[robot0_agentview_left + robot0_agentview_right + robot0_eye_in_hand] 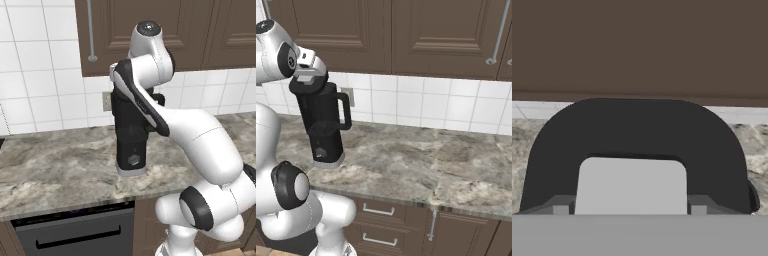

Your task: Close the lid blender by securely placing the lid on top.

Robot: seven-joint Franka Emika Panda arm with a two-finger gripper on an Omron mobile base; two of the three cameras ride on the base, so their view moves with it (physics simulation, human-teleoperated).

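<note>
Over on the left side of the marble desk stands the blender, a tall black thing close to the tiled wall, its silver bottom rim sitting flat on the stone. The arm leans right over it, and the gripper is down at the top of the jar, touching or very nearly so. From the hand view, the dark rounded lid lies directly under the camera with a pale panel in its middle; whether the lid is fully seated I cannot tell, and whether the fingers stand wide or narrow I cannot tell either (the fingertips sit low against the black top).

Moving right, the side loop handle juts out toward the open stretch of desk. Judging by looks, this is a rigid, top-heavy object: hard jar and a smooth, probably slippery surface. A sideways shove high up could tip it, so pressure on the lid wants to go straight down. The lid's flat top or its edges seem the sensible place to take hold, not the handle.

Labels? A hexagonal knob shows on the base, but no readable brand or writing anywhere.
</note>
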